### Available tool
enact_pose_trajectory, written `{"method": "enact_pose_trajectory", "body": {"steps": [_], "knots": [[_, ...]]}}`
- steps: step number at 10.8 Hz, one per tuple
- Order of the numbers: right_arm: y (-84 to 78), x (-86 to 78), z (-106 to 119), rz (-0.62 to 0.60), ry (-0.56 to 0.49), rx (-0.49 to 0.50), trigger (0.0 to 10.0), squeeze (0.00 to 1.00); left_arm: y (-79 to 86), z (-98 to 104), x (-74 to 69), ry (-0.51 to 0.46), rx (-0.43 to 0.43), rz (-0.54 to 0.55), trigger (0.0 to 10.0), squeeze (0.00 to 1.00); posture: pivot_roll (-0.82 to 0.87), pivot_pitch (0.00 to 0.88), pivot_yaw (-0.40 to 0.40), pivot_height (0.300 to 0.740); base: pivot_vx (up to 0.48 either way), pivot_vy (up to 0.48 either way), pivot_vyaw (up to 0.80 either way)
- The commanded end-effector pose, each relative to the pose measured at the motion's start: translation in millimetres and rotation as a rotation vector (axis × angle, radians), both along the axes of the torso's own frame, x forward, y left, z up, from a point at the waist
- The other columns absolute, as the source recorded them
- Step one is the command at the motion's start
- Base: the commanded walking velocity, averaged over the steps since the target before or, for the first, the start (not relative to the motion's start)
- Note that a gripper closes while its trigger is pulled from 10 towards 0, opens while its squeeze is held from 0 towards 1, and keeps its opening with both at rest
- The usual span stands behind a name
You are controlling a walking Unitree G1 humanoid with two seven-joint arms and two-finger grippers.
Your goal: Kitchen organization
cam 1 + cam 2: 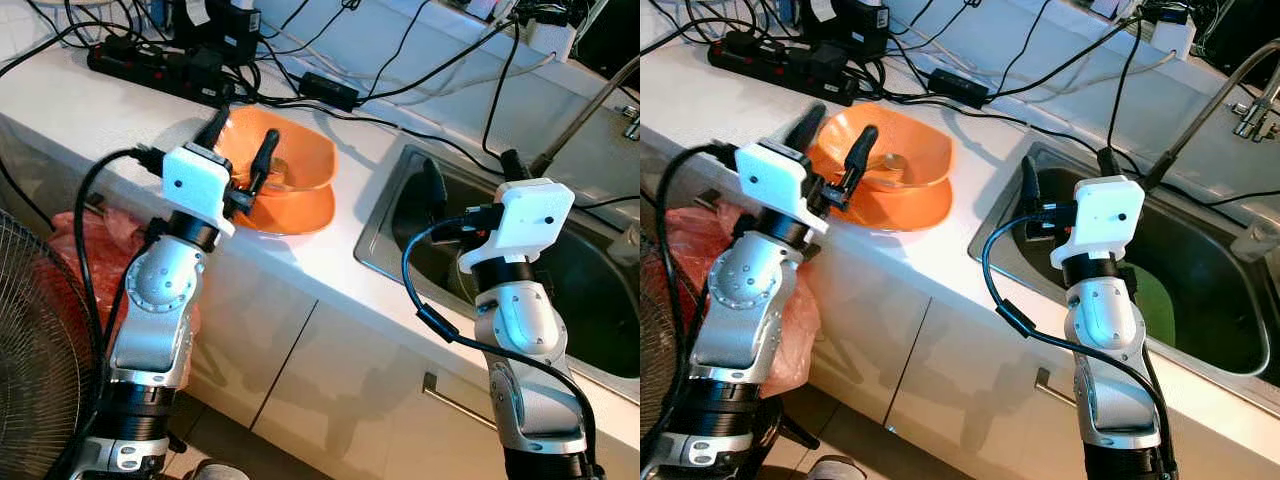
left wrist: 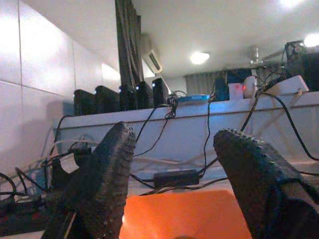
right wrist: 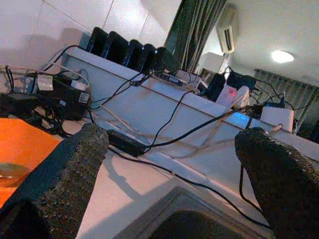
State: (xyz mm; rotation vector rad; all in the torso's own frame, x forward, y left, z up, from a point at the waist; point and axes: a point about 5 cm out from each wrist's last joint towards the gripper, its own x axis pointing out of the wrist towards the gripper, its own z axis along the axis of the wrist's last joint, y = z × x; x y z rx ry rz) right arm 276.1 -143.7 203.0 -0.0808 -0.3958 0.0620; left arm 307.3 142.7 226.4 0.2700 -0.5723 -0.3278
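Orange bowl (image 1: pixel 290 165) sits on white counter (image 1: pixel 100 110) left of sink (image 1: pixel 400 215), atop matching orange plate (image 1: pixel 300 212). Left gripper (image 1: pixel 240 150) over bowl, fingers spread wide, holding nothing. Right gripper (image 1: pixel 470 180) above sink, wide open, empty. Likely step: grasp bowl. Straddle near rim with 2 fingers, close gently, avoid cables (image 1: pixel 330 95) behind.

The left gripper (image 1: pixel 240 150) hides part of the orange bowl (image 1: pixel 300 165); the sink (image 1: pixel 1220 290) runs past the picture's right edge.
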Motion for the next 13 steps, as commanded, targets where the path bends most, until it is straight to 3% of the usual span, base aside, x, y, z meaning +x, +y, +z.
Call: {"method": "enact_pose_trajectory", "body": {"steps": [1, 7, 9, 13], "knots": [[-6.6, 1.0, -1.0, -0.015, 0.003, -0.007, 10.0, 0.00, -8.3, 0.0, -2.2, 0.006, 0.005, -0.043, 10.0, 1.00, 0.36, 0.012, -0.274, 0.740, 0.000, 0.000, 0.00], [-9.7, 7.0, -1.0, -0.004, -0.002, -0.016, 10.0, 0.00, 0.3, -35.9, 0.5, 0.122, 0.023, 0.020, 10.0, 1.00, 0.37, 0.006, -0.280, 0.740, 0.000, 0.000, 0.00], [-10.9, 6.8, -1.5, -0.007, 0.000, -0.015, 10.0, 0.00, -1.7, -42.1, 2.9, 0.137, 0.026, 0.024, 10.0, 1.00, 0.36, 0.005, -0.284, 0.740, 0.000, 0.000, 0.00], [-14.9, 8.1, 3.4, -0.020, -0.017, -0.023, 10.0, 0.00, -15.7, -53.3, 20.8, 0.153, 0.040, 0.028, 10.0, 1.00, 0.35, 0.000, -0.286, 0.740, 0.000, 0.000, 0.00]]}}
